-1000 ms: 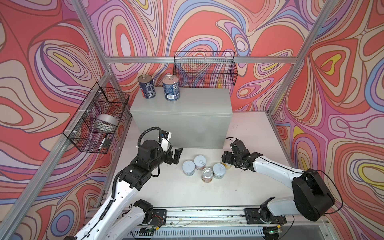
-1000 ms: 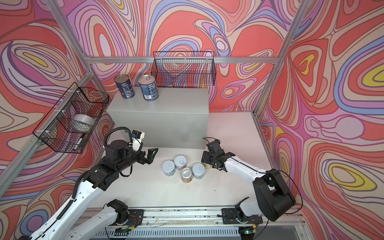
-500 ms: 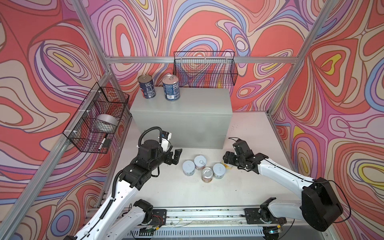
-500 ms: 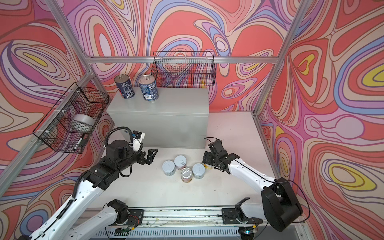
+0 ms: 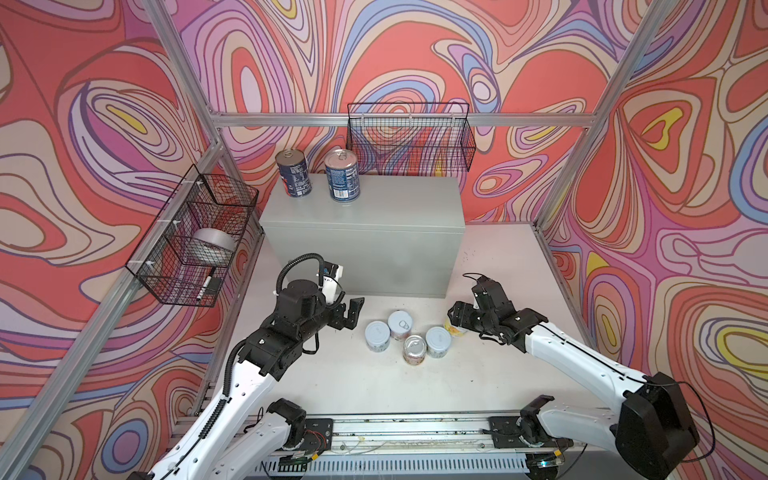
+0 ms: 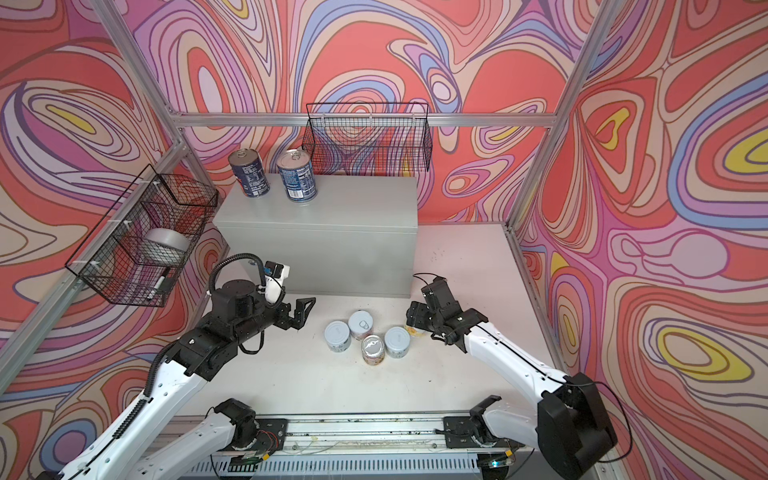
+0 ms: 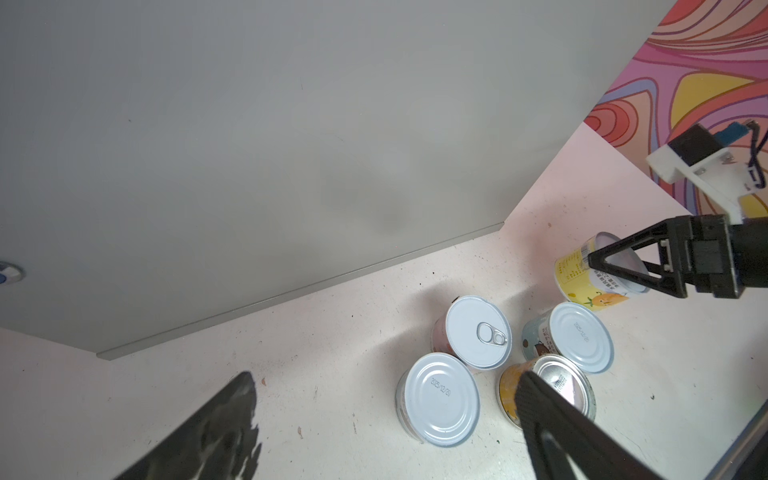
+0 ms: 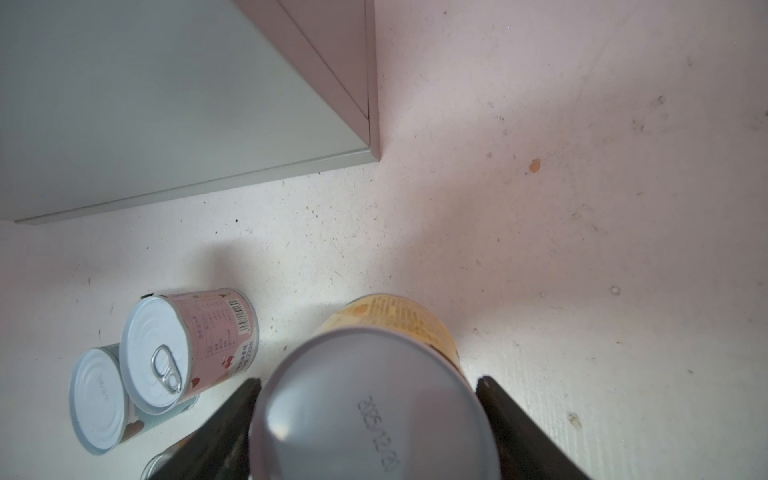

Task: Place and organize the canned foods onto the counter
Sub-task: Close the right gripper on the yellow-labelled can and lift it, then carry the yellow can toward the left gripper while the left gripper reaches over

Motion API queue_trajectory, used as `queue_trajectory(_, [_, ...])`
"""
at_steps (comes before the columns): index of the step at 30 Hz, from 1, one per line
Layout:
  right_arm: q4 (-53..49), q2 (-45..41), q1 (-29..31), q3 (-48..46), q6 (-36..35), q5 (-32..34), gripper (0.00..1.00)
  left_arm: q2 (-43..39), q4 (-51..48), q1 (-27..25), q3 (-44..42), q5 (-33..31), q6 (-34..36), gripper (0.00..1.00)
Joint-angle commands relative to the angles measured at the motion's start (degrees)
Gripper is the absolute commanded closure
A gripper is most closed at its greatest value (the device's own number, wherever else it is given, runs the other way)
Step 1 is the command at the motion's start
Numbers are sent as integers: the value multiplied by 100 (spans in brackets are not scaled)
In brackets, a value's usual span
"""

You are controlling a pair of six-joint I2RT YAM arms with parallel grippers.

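The left tool [image 5: 351, 312] hangs with its jaws spread as wide as they go and nothing between them, just left of four short cans [image 5: 414, 349] huddled upright on the white table [image 5: 498, 257]. To their right, the right tool [image 8: 368, 386] is closed partway on the lid end of a yellow can [image 8: 399, 320], a finger pressed to each side; whether the can's base is clear of the table cannot be told. The step in hand looks like carrying this can up onto the grey cabinet [image 5: 374, 208], and it should go best with a straight lift first, high enough to pass the cabinet's front edge and free of the nearest can in the huddle. The grip sits near the top, so the can may swing; a slow, level carry and a flat set-down would help. A good spot is the bare stretch right of the two blue cans [image 5: 341, 174], which stand upright at the left rear of the cabinet top. The table is pale, scuffed and speckled with small stains. A wire basket [image 5: 195, 245] holding a roll of tape [image 5: 214, 247] hangs on the left wall, another basket [image 5: 409, 137] hangs on the back rail, and swirled red and purple panels [image 5: 665, 208] close in the sides.
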Motion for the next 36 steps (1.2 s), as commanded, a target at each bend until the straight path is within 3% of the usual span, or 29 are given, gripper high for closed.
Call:
queue_trajectory(1, [197, -308, 9, 239, -29, -147, 30, -10, -38, -36, 88, 58, 16, 0])
queue_trajectory(26, [102, -934, 9, 638, -345, -344, 30, 38, 141, -104, 47, 439, -175, 0])
queue_trajectory(32, [162, -998, 9, 721, -393, -532, 30, 251, 242, -428, 180, 517, -218, 0])
queue_trajectory(36, [268, -1042, 9, 732, -390, -770, 30, 450, 355, -957, 248, 186, -204, 0])
